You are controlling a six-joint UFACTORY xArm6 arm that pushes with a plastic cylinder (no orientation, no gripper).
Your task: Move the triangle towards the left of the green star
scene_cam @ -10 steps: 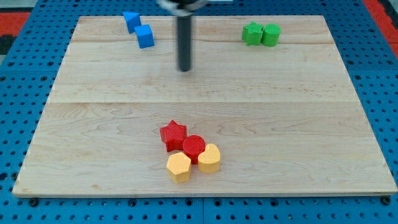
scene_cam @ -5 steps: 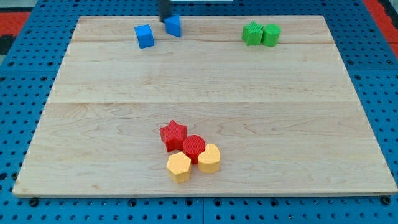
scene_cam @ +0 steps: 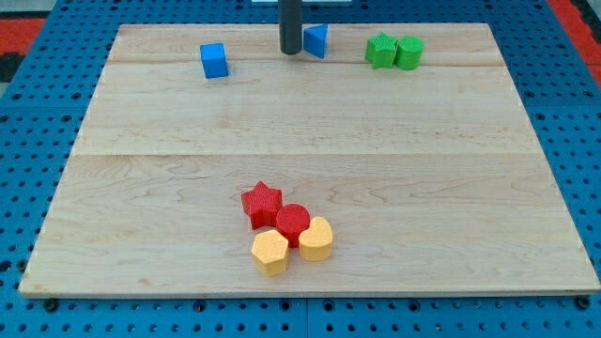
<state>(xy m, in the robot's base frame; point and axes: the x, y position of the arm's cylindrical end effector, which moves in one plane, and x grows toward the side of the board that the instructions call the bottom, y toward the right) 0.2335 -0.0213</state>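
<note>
The blue triangle (scene_cam: 316,40) lies near the board's top edge, left of the green star (scene_cam: 380,50) with a gap between them. My tip (scene_cam: 290,52) stands just left of the blue triangle, touching or nearly touching it. A green cylinder (scene_cam: 409,52) sits against the star's right side.
A blue cube (scene_cam: 214,60) lies at the top left. A red star (scene_cam: 262,204), a red cylinder (scene_cam: 293,223), a yellow hexagon (scene_cam: 270,252) and a rounded yellow block (scene_cam: 316,238) cluster at the bottom centre. The wooden board (scene_cam: 470,188) rests on a blue pegboard.
My tip went up to the top edge and swept right, pushing the blue triangle from beside the blue cube toward the green star. The cube shifted slightly left.
</note>
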